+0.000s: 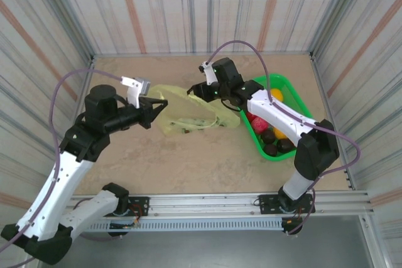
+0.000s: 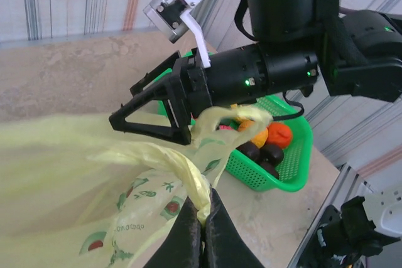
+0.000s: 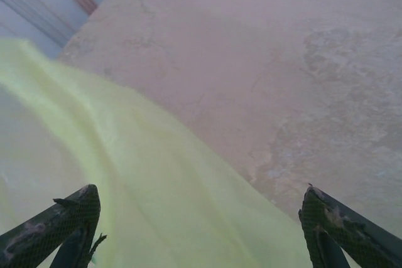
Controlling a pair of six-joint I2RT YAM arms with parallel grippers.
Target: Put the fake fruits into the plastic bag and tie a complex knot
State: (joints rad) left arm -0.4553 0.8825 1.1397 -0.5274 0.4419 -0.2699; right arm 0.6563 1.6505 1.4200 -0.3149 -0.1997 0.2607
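Fake fruits (image 1: 270, 137) lie heaped in a green basket (image 1: 282, 78) on the desk (image 1: 188, 167), just right of the plastic bag (image 1: 188, 116). Dark brown, red, orange and yellow ones show, the dark ones at the basket's near end.

The bag itself lies crumpled on the desk, a translucent yellow-green sheet printed with small avocado pictures. At its left edge the left tool (image 1: 160, 106) reaches in. In the left wrist view its fingers are pressed together (image 2: 202, 227) on a bunched strip of the bag (image 2: 75, 174), which rises taut from between them.

At the bag's far right corner the right tool (image 1: 196, 90) comes in from the basket side. It stands spread wide (image 2: 125, 105), and a thin loop of the bag's film drapes beside its lower finger. Whether the two touch cannot be told.

Between its two fingertips (image 3: 75, 218), in the right wrist view, a slope of the yellow-green film (image 3: 157, 186) runs across, with bare desk (image 3: 282, 61) beyond it.

Behind that tool, in the left wrist view, sits the basket (image 2: 276, 177) with its fruits (image 2: 279, 135).
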